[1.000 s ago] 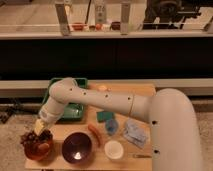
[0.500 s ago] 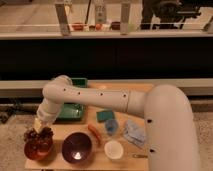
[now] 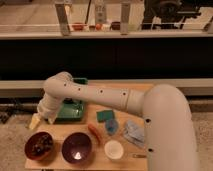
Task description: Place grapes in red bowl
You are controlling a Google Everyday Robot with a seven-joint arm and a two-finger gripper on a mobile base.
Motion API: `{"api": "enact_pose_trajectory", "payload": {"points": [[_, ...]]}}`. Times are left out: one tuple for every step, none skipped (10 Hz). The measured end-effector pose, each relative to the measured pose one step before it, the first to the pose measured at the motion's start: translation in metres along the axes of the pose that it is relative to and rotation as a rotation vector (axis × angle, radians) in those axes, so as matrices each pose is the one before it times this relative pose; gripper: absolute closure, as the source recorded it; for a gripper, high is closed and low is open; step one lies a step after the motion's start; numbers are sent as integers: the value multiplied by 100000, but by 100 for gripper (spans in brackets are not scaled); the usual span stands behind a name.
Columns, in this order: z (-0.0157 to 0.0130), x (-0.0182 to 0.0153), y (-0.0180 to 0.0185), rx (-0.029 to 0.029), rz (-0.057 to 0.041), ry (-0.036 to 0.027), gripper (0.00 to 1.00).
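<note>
The red bowl [image 3: 38, 145] stands at the table's front left corner. The grapes [image 3: 42, 144], a dark lumpy bunch, lie inside it. My gripper [image 3: 36, 121] hangs just above and behind the bowl's far rim, apart from the grapes, with nothing visibly in it. The white arm reaches to it from the right across the table.
A purple bowl [image 3: 76, 148] stands right of the red one, and a small white bowl [image 3: 114, 149] further right. A green tray [image 3: 70, 109] lies behind under the arm. An orange oblong item [image 3: 94, 131], a green sponge [image 3: 104, 115] and blue packets [image 3: 132, 131] lie mid-table.
My gripper has lifted a little up and back from the red bowl. The grapes have gone from my gripper into the bowl.
</note>
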Motion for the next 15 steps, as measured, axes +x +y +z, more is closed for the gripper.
{"api": "enact_pose_trajectory", "payload": {"points": [[-206,271,-161,2637,2266,-22,20],[-208,139,15,1423,1728,275,20],[-328,195,60,1982,2421,518,20],[-257,179,-9,1586,1827,424,20],[-38,47,3,464,478,192,20],[41,17,-94,53,-134,-47,20],[29,9,-55,31,-95,-39,20],[15,2,-20,6,-33,-25,20],[-32,-3,43,-20,62,62,20],[-2,-4,9,0,16,3,20],[6,-16,6,-7,-3,-21,20],[2,4,-13,12,-11,-4,20],[5,-3,-1,0,-7,-9,20],[-1,-4,9,-1,15,0,20],[-2,-1,7,5,16,8,20]]}}
